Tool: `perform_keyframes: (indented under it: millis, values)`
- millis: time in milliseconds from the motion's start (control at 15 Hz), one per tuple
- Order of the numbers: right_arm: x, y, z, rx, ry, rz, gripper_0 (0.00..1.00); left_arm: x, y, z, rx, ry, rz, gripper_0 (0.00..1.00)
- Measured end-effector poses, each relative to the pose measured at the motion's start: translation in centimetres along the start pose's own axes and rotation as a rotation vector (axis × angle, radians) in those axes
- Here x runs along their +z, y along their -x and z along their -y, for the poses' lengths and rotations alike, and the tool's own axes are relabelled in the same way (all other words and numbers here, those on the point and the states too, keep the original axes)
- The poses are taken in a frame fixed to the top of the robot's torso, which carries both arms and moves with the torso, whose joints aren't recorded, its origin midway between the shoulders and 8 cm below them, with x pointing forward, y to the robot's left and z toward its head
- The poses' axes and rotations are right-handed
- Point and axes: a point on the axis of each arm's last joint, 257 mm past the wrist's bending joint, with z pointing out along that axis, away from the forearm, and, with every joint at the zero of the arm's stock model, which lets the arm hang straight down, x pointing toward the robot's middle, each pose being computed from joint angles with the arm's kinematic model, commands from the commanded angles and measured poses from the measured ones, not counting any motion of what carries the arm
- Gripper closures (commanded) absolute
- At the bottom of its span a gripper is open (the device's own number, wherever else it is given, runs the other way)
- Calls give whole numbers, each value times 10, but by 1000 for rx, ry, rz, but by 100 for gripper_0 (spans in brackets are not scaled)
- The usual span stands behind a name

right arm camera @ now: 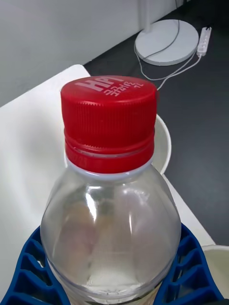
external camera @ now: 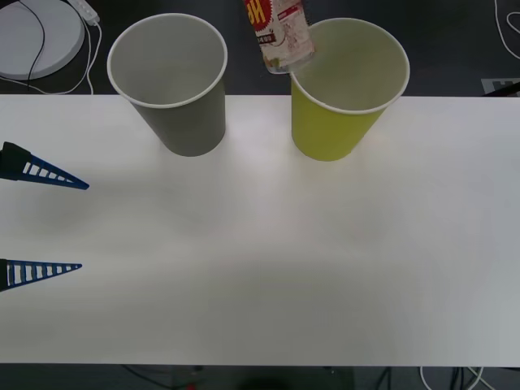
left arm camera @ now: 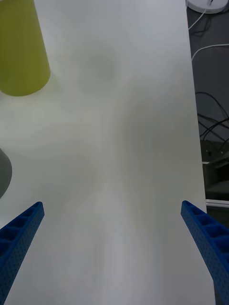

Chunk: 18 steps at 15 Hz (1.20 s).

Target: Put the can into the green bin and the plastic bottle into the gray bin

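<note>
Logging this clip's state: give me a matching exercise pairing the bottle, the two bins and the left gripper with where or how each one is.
Things:
1. plastic bottle
2. gray bin
3. green bin
4. left gripper

States:
A. open, well above the table's left side
B. standing on the table, left of the other bin
C. held in the right gripper, raised between the bins
D. standing on the table, right of the other bin

Pairs: 1-C, 2-B, 3-D, 4-A
</note>
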Motion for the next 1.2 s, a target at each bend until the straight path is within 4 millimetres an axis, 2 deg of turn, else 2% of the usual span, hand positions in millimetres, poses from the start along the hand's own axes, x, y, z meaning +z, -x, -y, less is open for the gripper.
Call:
perform_keyframes:
  millis: [600,1200]
  values:
    - [41,25,20,34,-106,-107,100,0,0,0,0,0,0,0]
    - [77,45,10,59,-177,-164,100,0,0,0,0,0,0,0]
